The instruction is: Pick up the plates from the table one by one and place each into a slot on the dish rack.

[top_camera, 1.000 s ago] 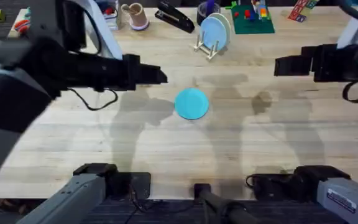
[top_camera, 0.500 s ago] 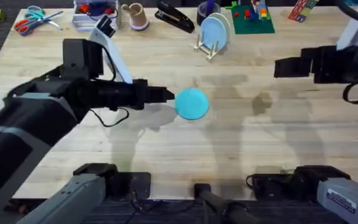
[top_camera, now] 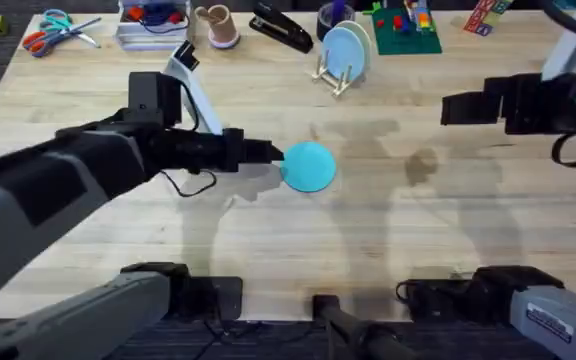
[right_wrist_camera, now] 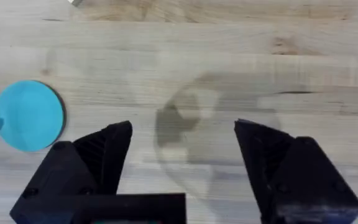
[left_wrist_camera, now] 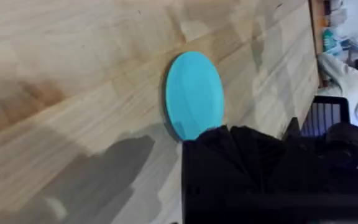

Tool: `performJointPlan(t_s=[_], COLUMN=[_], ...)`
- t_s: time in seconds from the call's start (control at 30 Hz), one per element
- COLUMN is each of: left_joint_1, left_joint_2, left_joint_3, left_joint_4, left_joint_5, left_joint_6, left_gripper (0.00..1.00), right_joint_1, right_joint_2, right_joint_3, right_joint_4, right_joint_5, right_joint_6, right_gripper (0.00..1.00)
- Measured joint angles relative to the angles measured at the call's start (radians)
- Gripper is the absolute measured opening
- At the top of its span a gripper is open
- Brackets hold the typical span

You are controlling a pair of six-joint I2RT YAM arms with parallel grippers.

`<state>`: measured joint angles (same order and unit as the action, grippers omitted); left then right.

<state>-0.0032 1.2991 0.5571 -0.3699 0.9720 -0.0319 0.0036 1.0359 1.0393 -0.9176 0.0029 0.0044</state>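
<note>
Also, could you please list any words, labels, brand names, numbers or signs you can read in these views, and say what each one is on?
No text can be read here.
White label on the right arm's base: dark print, too small and blurred to read.
Colourful box at the table's far right corner: markings too blurred to read.
Turquoise plate, pale blue plate in the dish rack: no markings visible.

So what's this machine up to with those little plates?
The left claw is coming down towards the edge of a turquoise plate lying flat on the table, apparently to pick it up. A pale blue plate already stands in the small wooden dish rack. The right claw hangs open over bare wood.
</note>
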Motion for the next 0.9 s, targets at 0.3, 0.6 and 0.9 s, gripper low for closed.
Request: performJointPlan(t_s=[0.3, 0.6, 0.9], left_joint_1=[-0.004, -0.076, -0.077], left_joint_2=[0.078, 0.163, 0.174], left_joint_3=[0.000, 0.000, 0.000], left_joint_4=[0.103, 0.172, 0.179], left_joint_5=[0.030, 0.029, -0.008], left_joint_6=[-0.032, -0.085, -0.105], left_gripper=[0.042, 0.042, 0.042], right_joint_1=[0.000, 0.000, 0.000], right_joint_2=[0.000, 0.000, 0.000], right_joint_3=[0.000, 0.000, 0.000], right_joint_4=[0.000, 0.000, 0.000], right_joint_5=[0.000, 0.000, 0.000], right_joint_6=[0.000, 0.000, 0.000], right_gripper=[0.995, 0.995, 0.993])
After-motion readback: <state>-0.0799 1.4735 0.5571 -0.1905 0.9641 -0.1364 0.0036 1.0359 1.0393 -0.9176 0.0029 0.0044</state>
